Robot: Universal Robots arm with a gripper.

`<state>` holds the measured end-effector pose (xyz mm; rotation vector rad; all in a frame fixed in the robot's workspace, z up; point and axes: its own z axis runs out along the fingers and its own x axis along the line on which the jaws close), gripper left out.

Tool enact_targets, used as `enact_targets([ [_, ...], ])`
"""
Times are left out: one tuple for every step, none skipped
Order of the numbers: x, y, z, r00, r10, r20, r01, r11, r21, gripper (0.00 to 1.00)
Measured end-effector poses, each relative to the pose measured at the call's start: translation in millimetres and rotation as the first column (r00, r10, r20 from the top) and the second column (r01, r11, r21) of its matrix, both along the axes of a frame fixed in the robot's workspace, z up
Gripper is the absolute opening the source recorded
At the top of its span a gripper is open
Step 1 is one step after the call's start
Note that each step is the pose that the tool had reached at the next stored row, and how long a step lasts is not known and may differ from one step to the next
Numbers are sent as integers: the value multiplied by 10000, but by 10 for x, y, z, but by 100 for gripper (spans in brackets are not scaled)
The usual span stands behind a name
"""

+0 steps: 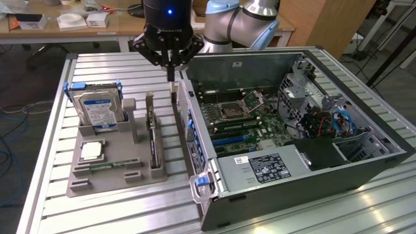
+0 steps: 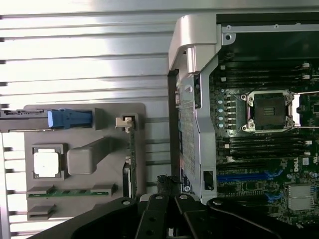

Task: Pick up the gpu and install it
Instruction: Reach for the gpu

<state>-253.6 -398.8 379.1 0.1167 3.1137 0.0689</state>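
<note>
Nearest the wrist camera, the gripper hung with its fingers pressed together and empty, over the gap between tray and case. The gpu stood on its long edge in a tray slot, just beside the gripper but untouched. It looked light, stiff and thin, yet fragile. A pinch across the top edge near mid-length, clear of the chips and the contact edge, seemed the safest hold. Further along the tray stood the drive. Across the gap, the open case showed its motherboard.
</note>
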Motion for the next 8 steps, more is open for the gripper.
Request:
enact_targets([
  [-6,0,-1,10000,1,0,-1,10000,0,11],
  [-13,0,-1,10000,1,-1,-1,10000,-1,11],
  [-21,0,-2,10000,0,0,0,10000,0,11],
  [-28,0,-3,10000,0,0,0,10000,0,11],
  [-36,0,-4,10000,1,0,-1,10000,0,11],
  [-44,0,-5,10000,0,0,0,10000,0,11],
  [-51,-1,-6,10000,0,0,0,10000,0,11],
  [-60,-2,-6,10000,1,0,-1,10000,0,11],
])
